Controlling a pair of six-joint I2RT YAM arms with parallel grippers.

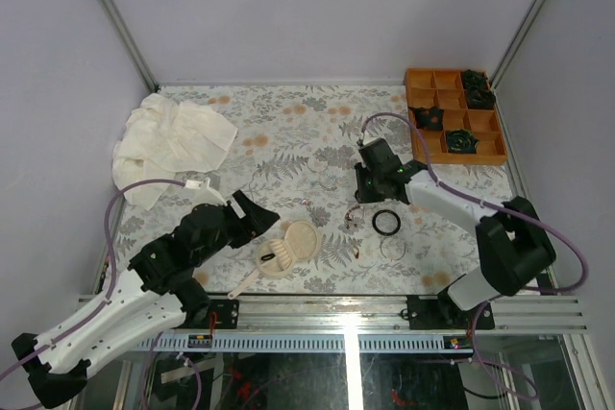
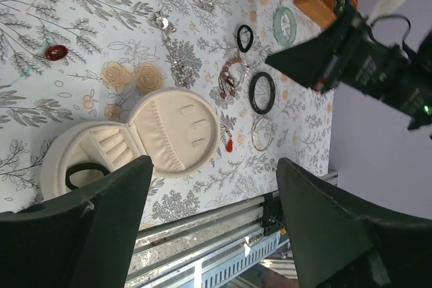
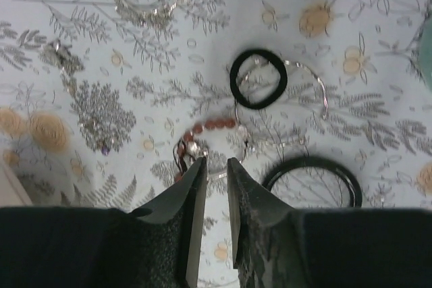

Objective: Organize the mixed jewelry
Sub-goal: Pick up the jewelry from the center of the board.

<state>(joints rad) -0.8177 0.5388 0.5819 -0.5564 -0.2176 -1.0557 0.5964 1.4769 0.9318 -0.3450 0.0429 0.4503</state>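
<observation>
Grey walls (image 1: pixel 288 7) enclose a floral-print tabletop (image 1: pixel 288 141) strewn with jewelry (image 1: pixel 385 222).

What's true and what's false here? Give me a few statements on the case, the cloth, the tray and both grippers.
The round case lies open. True.
The left gripper holds a bracelet. False: its jaws are wide open, nothing between them.
The orange tray sits at the table's far right corner. True.
The white cloth covers the case. False: it lies far left, apart from it.
The right gripper hovers over the tray. False: it is down at a red-beaded bracelet.
</observation>
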